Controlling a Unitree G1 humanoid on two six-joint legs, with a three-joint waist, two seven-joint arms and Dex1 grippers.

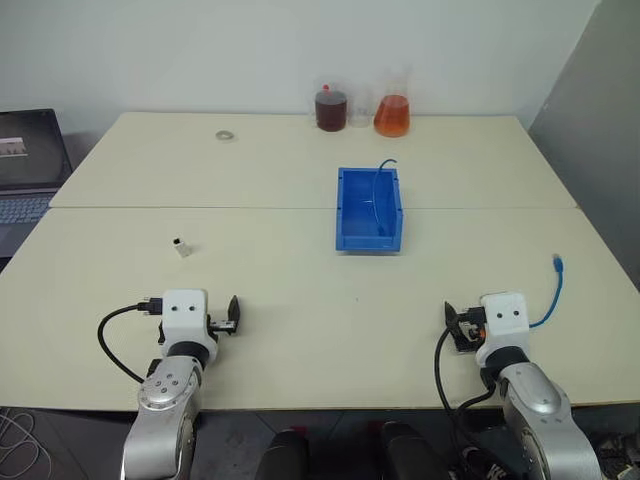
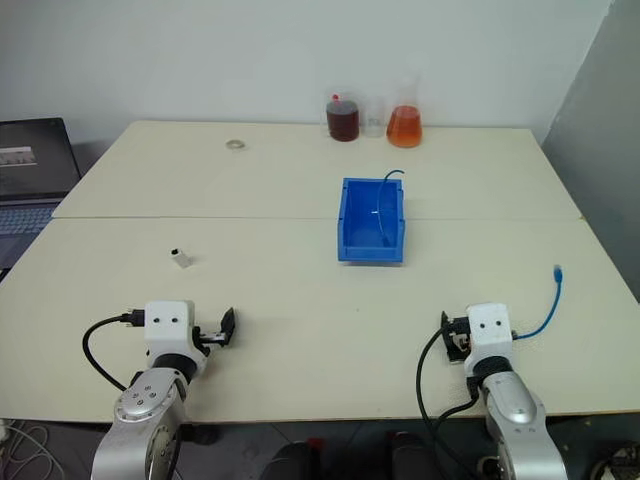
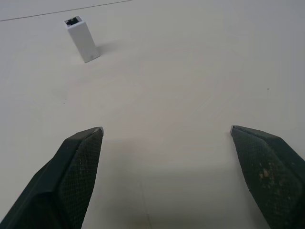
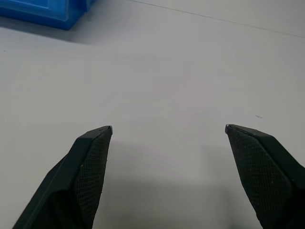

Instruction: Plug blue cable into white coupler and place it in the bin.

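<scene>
The white coupler point(image 1: 181, 247) stands on the table at the left, ahead of my left gripper point(image 3: 167, 130), and shows its dark opening on top point(image 3: 82, 39). That gripper is open, empty and low over the table. The blue cable point(image 1: 555, 295) lies near the table's right edge, its pale plug point(image 1: 557, 262) pointing away, just right of my right gripper point(image 4: 168, 128). The right gripper is also open and empty. The bin point(image 1: 341, 210) sits at mid-table beyond both grippers, with a thin darker blue wire point(image 1: 383, 165) hanging over its far wall.
Flasks of dark red point(image 1: 331, 108) and orange point(image 1: 392, 115) liquid stand at the table's far edge. A small metal ring point(image 1: 225, 135) lies at the far left. A laptop point(image 1: 25, 165) sits off the table's left side. A seam point(image 1: 200, 208) runs across the tabletop.
</scene>
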